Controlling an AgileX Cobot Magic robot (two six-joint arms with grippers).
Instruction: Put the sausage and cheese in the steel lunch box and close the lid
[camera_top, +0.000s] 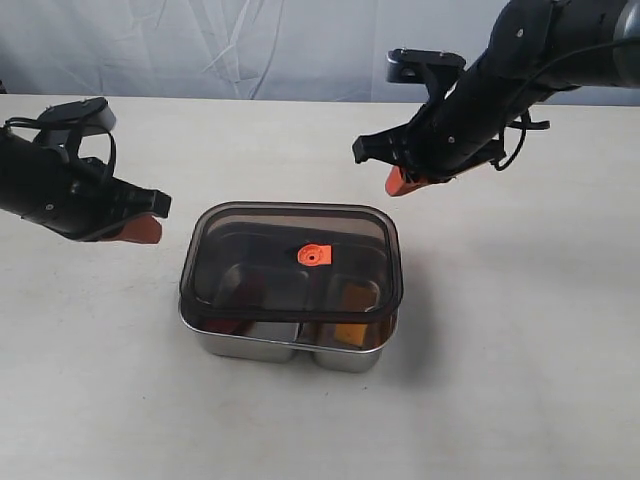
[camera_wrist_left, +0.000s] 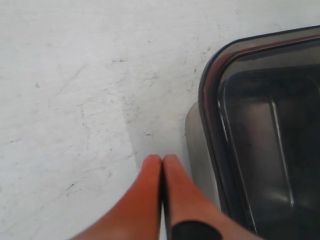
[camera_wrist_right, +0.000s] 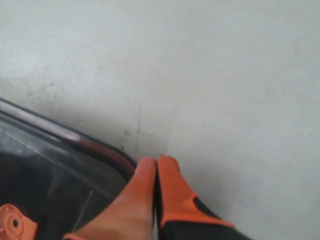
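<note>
The steel lunch box (camera_top: 290, 347) stands mid-table with the dark smoky lid (camera_top: 250, 232) lying flat on top, its orange valve (camera_top: 314, 255) in the centre. Through the lid a dark-red shape, the sausage (camera_top: 232, 324), shows dimly in the left compartment and a yellow-orange shape, the cheese (camera_top: 350, 331), in the right one. My left gripper (camera_top: 148, 230) hangs just left of the box, shut and empty. My right gripper (camera_top: 398, 183) hovers above the box's far right corner, shut and empty. The left wrist view shows the lid's edge (camera_wrist_left: 210, 85); the right wrist view shows the lid's corner (camera_wrist_right: 107, 152) and valve (camera_wrist_right: 15, 227).
The white tabletop (camera_top: 520, 330) stretches around the box on all sides. A pale wrinkled backdrop (camera_top: 250, 45) closes off the far edge.
</note>
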